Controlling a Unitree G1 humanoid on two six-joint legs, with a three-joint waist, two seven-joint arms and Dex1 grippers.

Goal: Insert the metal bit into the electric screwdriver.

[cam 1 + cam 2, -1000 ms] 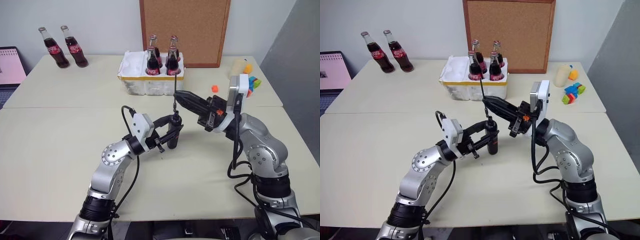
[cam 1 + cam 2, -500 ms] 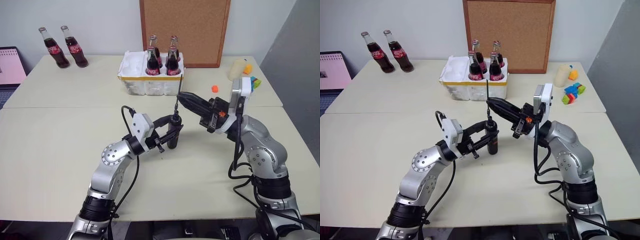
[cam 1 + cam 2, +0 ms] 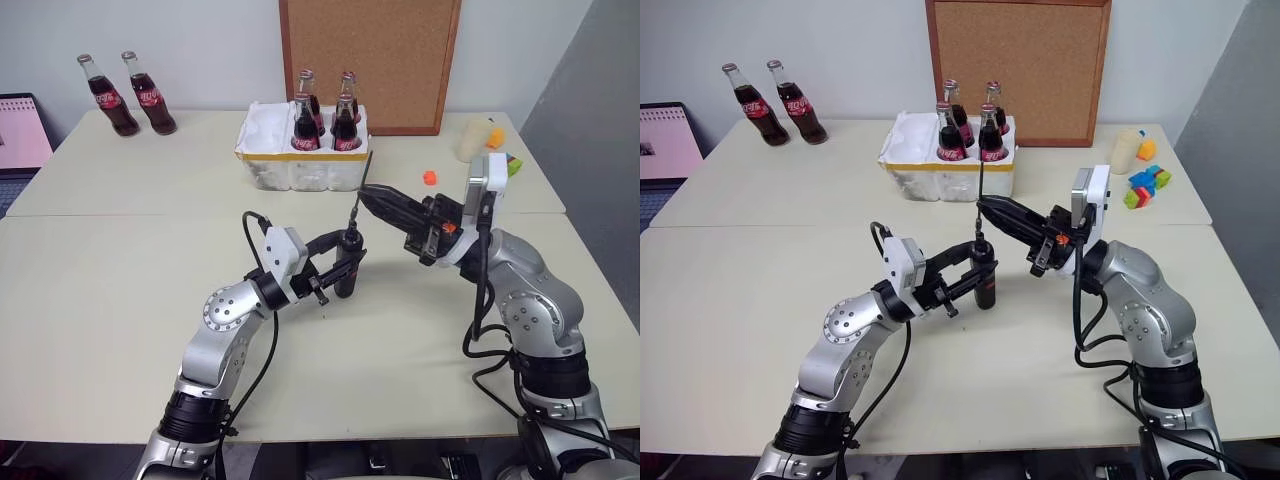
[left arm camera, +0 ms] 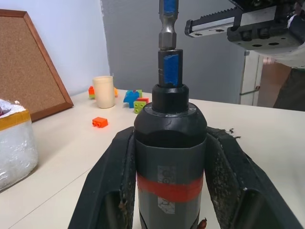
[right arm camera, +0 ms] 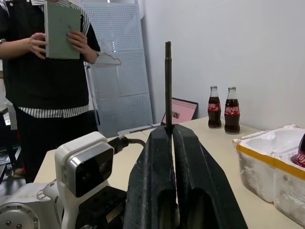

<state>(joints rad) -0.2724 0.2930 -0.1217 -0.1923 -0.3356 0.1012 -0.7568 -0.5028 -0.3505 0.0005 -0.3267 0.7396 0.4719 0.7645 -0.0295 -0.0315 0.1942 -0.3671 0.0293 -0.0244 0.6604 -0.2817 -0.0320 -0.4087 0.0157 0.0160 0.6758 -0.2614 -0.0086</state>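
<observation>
My left gripper (image 3: 343, 258) is shut on the electric screwdriver (image 3: 346, 272), a dark body with a red band (image 4: 170, 187), held upright over the middle of the table. My right gripper (image 3: 364, 190) comes in from the right and is shut on the metal bit (image 3: 368, 165), a thin grey rod leaning slightly right at its top. The bit's lower end (image 4: 167, 28) meets the bluish collar (image 4: 169, 69) on top of the screwdriver. In the right wrist view the rod (image 5: 168, 81) stands up out of the closed fingers (image 5: 190, 157).
A white foam box (image 3: 262, 160) holding cola bottles stands just behind the grippers. Two more bottles (image 3: 125, 95) stand at the far left, and a cork board (image 3: 370, 60) leans on the wall. Toy blocks (image 3: 430, 177) lie at the right. A person (image 5: 52, 71) stands beyond the table.
My right hand has drifted slightly to the right, and the bit's top now leans right instead of standing straight. The left gripper and screwdriver have kept still.
</observation>
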